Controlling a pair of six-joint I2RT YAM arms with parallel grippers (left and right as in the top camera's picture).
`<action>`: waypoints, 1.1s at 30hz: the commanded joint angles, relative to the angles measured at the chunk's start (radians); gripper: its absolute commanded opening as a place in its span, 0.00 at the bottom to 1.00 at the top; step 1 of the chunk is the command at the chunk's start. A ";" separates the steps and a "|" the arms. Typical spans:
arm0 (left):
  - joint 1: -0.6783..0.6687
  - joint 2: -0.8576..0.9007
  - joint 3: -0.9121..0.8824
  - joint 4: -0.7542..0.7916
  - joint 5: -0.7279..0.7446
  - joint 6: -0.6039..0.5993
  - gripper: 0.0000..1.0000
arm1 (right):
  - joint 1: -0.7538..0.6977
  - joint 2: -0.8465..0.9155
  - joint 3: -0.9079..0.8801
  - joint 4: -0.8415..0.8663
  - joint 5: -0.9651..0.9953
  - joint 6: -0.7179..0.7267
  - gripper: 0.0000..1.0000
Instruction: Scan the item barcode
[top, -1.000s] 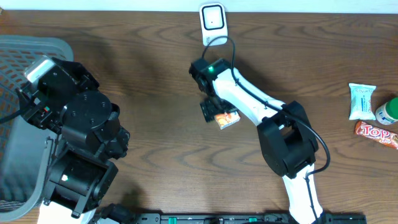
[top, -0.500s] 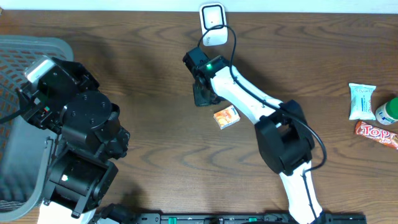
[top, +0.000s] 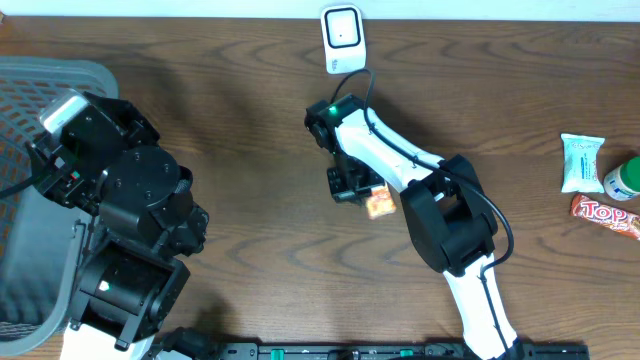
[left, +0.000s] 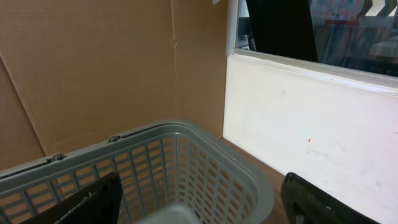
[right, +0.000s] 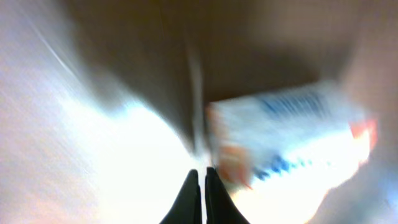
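Two robot arms work at a dark wooden desk (top: 250, 90). A white barcode scanner (top: 341, 35) sits at the far edge. Well toward the robot from the scanner, a small orange-and-white packet (top: 379, 205) lies flat on the desk. The right end effector (top: 348, 183) is just beside the packet, on the side nearer the scanner. Its fingers (right: 189, 193) are pressed together on nothing, and the blurred packet lies off to one side of them. Far left of the scanner, the left end effector (left: 198, 208) hangs spread wide above a grey basket (left: 205, 168), holding nothing. The packet looks light and thin, and likely to skid on smooth wood. Gripping across its short edges, leaving the printed faces uncovered, seems best for showing the barcode.
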 joint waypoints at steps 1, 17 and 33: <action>0.004 -0.001 0.000 0.002 -0.016 0.013 0.82 | -0.009 0.010 -0.001 -0.070 0.043 -0.098 0.01; 0.004 -0.001 0.000 0.002 -0.016 0.013 0.82 | -0.035 -0.204 0.032 -0.101 -0.092 0.196 0.99; 0.004 -0.001 0.000 0.002 -0.016 0.013 0.82 | -0.111 -0.216 -0.058 0.032 -0.074 0.882 0.99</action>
